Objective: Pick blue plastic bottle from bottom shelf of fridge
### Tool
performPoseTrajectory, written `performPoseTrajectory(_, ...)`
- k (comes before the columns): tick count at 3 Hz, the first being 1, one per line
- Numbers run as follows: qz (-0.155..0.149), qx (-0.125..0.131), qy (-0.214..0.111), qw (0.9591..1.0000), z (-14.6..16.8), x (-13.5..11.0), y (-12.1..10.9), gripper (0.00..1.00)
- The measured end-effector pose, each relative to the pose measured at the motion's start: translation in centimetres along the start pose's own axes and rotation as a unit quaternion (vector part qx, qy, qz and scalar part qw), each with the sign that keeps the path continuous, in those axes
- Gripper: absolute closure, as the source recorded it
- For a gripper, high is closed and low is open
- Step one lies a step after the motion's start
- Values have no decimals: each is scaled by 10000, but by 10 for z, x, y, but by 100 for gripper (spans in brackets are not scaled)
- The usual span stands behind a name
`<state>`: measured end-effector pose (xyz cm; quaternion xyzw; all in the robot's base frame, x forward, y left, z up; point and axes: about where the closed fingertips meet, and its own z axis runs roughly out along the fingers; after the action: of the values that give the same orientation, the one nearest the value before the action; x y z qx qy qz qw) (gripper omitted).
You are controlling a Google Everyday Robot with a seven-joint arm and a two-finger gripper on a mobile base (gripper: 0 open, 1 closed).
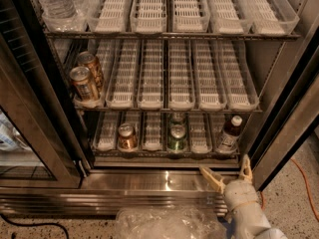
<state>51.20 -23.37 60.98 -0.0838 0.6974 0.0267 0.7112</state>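
Note:
The fridge (279, 133) stands with its door open. On the bottom shelf (159, 151), the blue plastic bottle (229, 135) stands upright in the rightmost lane; it looks dark, with a white cap and a pale label. My gripper (228, 172) is open and empty, low at the right, over the steel sill (149, 180). It sits just in front of and below the bottle, with its two tan fingers spread.
A green can (176, 138) and a brown can (127, 136) stand on the bottom shelf. Two cans (85, 79) sit on the middle rack's left lane. Clear water bottles (55, 1) are at the top left. Crumpled clear plastic (169, 223) lies in front. An orange cable (304, 183) runs on the floor.

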Motion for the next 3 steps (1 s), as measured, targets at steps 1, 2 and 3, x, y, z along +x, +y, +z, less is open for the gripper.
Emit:
performPoseTrajectory(1, -3, 0, 0, 10000, 0, 0, 0, 34)
performPoseTrajectory(2, -4, 17, 22, 10000, 1, 2, 0, 33)
performPoseTrajectory(3, 63, 120, 33, 9999, 10, 2, -5, 32)
